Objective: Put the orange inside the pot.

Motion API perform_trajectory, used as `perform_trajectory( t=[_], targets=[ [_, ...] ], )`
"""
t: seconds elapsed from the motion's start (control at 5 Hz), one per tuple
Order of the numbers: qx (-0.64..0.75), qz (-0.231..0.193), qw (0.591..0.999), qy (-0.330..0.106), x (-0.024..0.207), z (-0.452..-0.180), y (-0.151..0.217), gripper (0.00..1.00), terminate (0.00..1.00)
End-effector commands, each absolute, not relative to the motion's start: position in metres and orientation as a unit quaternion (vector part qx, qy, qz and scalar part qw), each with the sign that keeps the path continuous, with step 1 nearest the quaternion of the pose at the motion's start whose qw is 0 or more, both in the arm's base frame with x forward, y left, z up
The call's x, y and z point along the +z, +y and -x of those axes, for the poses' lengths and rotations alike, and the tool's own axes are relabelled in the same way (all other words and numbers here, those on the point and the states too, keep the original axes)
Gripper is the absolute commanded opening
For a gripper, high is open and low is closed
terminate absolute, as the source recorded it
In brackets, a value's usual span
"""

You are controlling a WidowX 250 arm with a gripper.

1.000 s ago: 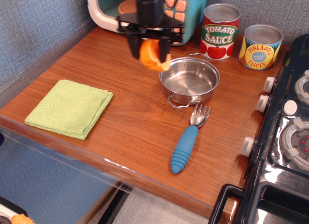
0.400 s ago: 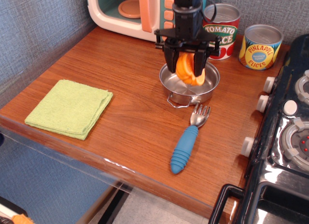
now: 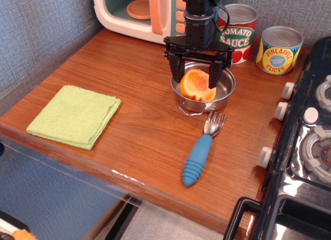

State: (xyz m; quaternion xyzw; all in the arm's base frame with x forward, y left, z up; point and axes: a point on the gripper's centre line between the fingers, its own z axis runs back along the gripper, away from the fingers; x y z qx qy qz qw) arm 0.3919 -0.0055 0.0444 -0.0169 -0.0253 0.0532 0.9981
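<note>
The orange point(image 3: 196, 85) is a toy half orange lying inside the pot point(image 3: 225, 90), its cut face with a darker centre turned up toward the camera. The pot is a shallow shiny steel pot with wire loop handles, in front of the tomato sauce can. My gripper point(image 3: 196, 74) hangs straight down over the pot with its black fingers spread on either side of the orange, open. The fingers look slightly apart from the orange.
A toy microwave point(image 3: 147, 12) with a peach plate stands at the back. A tomato sauce can point(image 3: 237, 33) and a pineapple slices can point(image 3: 279, 49) stand behind the pot. A blue-handled fork point(image 3: 201, 149) lies in front of it. A green cloth point(image 3: 74, 116) lies left. A stove point(image 3: 310, 136) is right.
My gripper carried the orange from the left of the pot to over it, then opened. The orange dropped into the pot and turned its cut face up.
</note>
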Motion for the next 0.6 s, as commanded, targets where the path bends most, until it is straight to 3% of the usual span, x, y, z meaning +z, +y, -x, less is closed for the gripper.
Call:
perform_trajectory(
  t=[0.0, 0.2, 0.4],
  targets=[
    [0.034, 0.019, 0.993, -0.115, 0.125, -0.379, 0.001, 1.00, 0.00],
    [0.040, -0.008, 0.991, -0.127, 0.148, -0.360, 0.010, 1.00, 0.00],
    [0.049, -0.021, 0.992, -0.114, 0.149, -0.344, 0.020, 1.00, 0.00]
  ],
)
